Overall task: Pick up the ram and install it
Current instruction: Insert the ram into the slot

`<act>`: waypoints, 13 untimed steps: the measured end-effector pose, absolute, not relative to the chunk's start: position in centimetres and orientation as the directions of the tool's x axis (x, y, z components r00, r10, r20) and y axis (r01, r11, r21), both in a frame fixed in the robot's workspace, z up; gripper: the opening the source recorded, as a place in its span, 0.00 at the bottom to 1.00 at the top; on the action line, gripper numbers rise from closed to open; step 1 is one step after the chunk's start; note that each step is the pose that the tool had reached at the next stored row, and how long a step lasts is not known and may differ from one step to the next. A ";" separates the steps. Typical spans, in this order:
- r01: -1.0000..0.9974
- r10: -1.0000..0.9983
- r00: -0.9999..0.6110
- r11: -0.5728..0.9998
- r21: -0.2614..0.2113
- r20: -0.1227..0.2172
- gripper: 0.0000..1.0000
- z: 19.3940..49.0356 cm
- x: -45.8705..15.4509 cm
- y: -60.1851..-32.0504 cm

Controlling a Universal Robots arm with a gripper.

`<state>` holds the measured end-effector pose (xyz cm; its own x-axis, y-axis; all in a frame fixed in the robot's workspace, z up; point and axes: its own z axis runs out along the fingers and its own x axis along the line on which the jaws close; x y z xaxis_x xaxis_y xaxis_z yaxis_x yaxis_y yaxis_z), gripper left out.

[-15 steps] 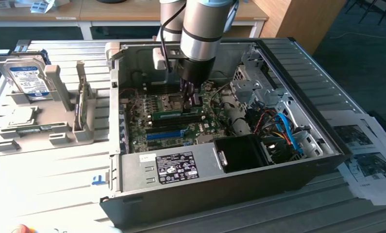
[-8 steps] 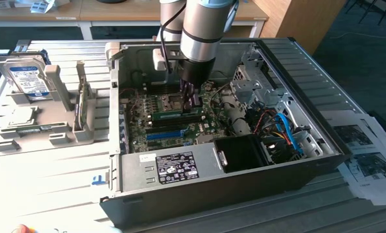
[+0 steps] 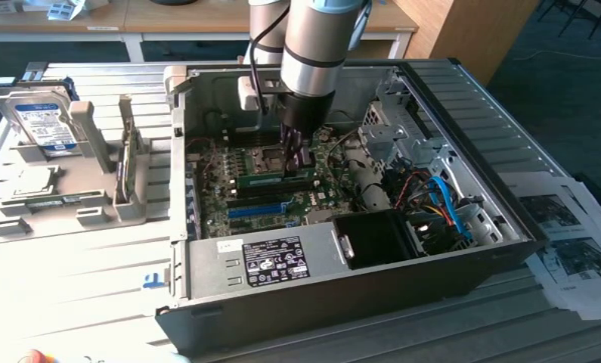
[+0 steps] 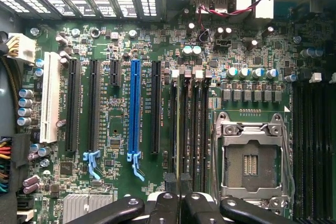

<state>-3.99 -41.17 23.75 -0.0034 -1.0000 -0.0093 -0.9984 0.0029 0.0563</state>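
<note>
Over the motherboard (image 4: 121, 40) | jaws closed on ram (image 3: 270, 180) | ram on edge beside processor socket (image 4: 251, 163)

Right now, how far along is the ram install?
Done: the ram is picked up and down at the motherboard's memory slots. In hand: the gripper is shut on it. Left: it is not yet released; full seating cannot be told.

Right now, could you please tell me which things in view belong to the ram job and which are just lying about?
In the job: gripper, closed on the ram; memory slots on the motherboard; open computer case.
Lying about: hard drive, processor chip, both on the grey holder; printed papers.
</note>
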 end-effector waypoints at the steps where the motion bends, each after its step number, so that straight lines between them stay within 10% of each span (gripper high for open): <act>1: -0.998 -1.000 -0.003 0.003 0.056 -0.009 0.12 23.7 -4.0 -41.2; 13: -0.998 -1.000 -0.003 0.003 0.056 -0.009 0.12 23.4 -4.0 -41.2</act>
